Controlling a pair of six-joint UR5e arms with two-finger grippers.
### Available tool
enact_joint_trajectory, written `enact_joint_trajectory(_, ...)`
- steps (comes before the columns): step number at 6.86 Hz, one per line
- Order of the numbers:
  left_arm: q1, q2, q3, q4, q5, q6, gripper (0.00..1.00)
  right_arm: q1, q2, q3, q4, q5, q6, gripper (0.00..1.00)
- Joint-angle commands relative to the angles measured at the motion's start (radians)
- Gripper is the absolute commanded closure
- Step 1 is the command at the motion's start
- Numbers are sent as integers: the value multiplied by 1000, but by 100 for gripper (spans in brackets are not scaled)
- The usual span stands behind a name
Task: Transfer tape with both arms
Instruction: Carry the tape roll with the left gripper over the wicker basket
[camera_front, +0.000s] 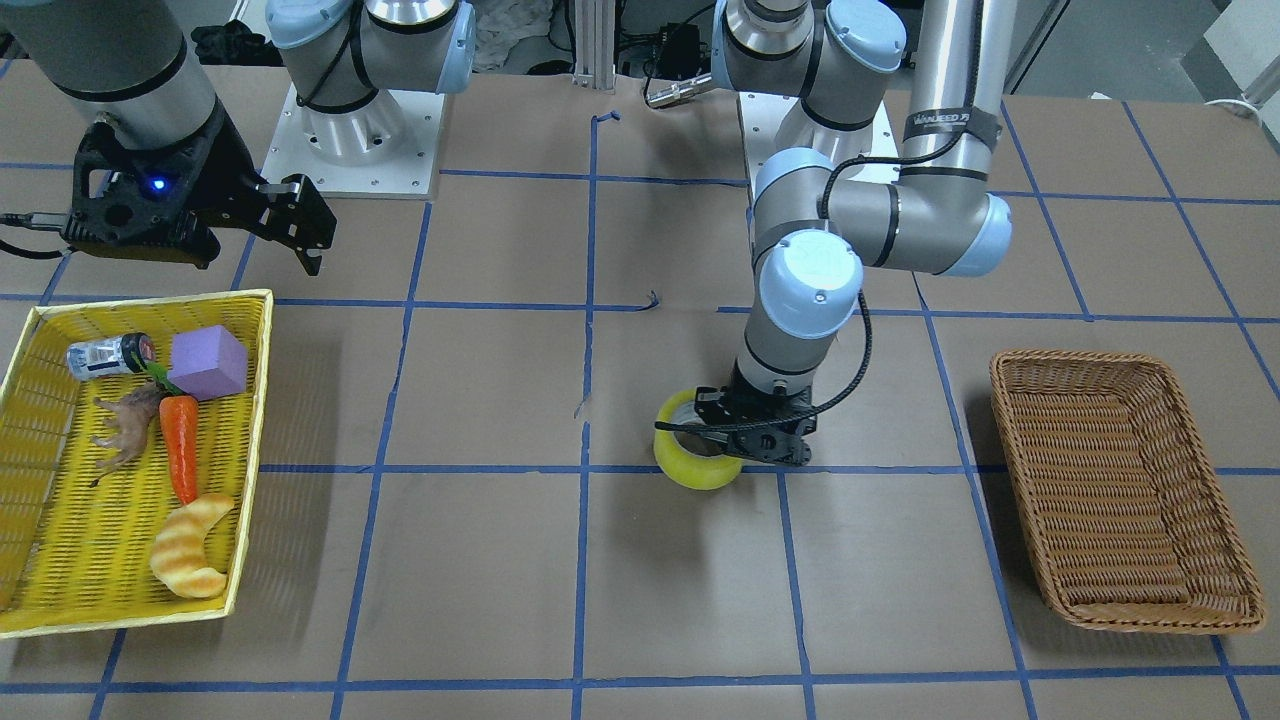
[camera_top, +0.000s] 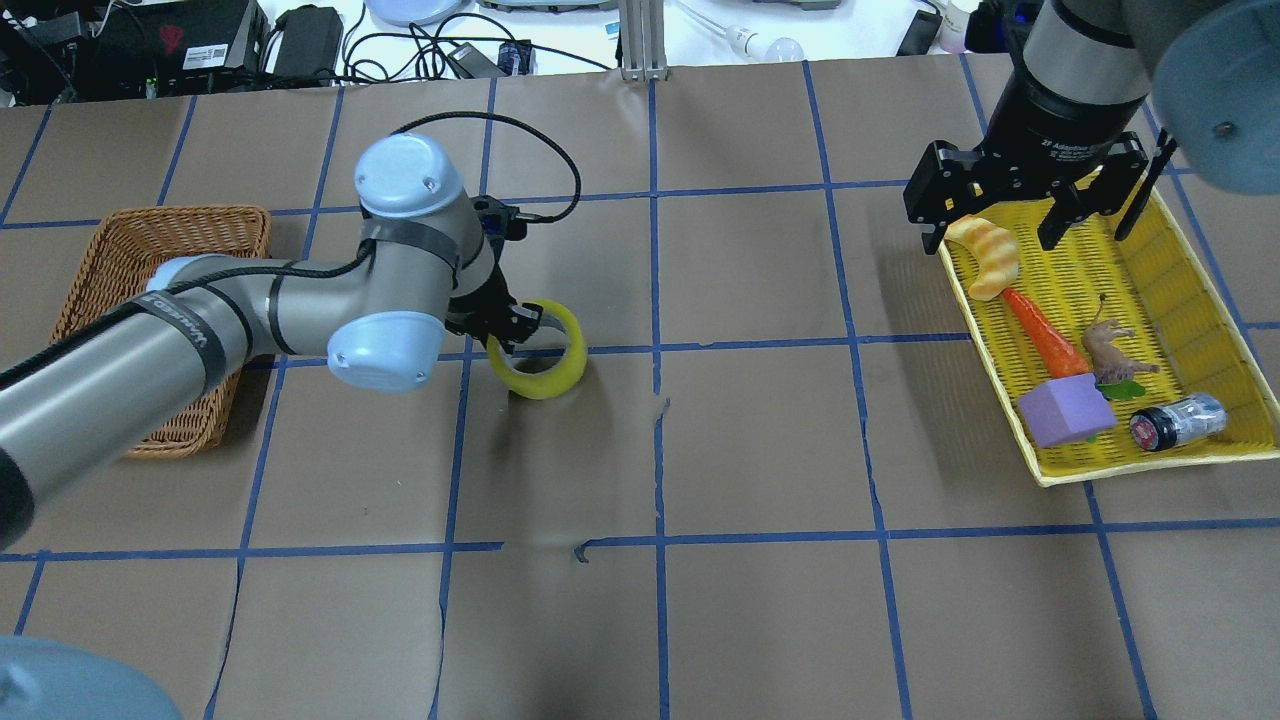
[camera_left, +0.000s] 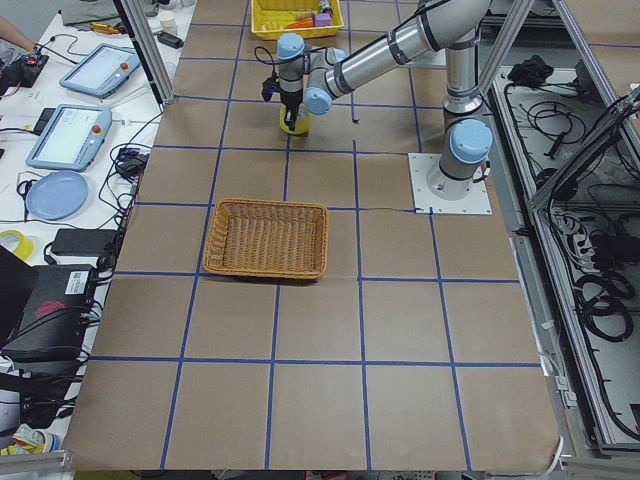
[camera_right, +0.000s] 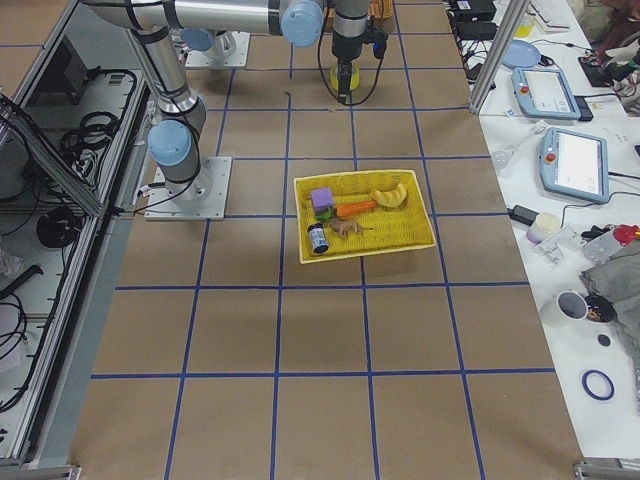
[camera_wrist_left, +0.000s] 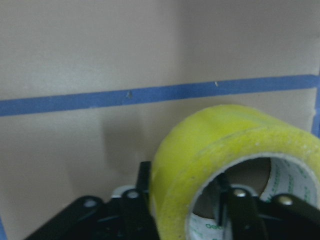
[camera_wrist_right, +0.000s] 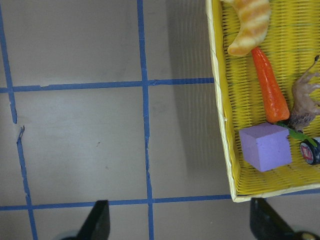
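The tape (camera_front: 697, 468), a yellow roll with a whitish core, stands tilted on or just above the brown table near its middle; it also shows in the overhead view (camera_top: 545, 372). My left gripper (camera_front: 740, 440) is shut on the roll's wall. In the left wrist view one finger (camera_wrist_left: 134, 205) is outside the tape (camera_wrist_left: 200, 155) and the other is inside the core. My right gripper (camera_top: 993, 232) is open and empty. It hangs beside the yellow tray (camera_top: 1190, 260), far from the tape.
The yellow tray (camera_front: 60, 540) holds a striped croissant toy (camera_front: 190, 545), a carrot (camera_front: 180, 445), a purple block (camera_front: 207, 362), a toy animal and a small can. A brown wicker basket (camera_front: 1120, 490) stands on the left arm's side, also seen from overhead (camera_top: 110, 290).
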Motion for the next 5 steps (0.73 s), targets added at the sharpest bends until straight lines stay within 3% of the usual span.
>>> enact_joint_trajectory(1, 184, 60, 103, -151, 25, 211, 100, -1, 0, 0, 0, -2, 0, 0)
enact_joint_trajectory(3, 375, 108, 111, -194, 30, 398, 100, 0, -1, 0, 0, -2, 0, 0)
enact_joint_trajectory(5, 675, 76, 113, -162, 15, 731, 100, -1, 0, 2, 0, -1, 2, 0)
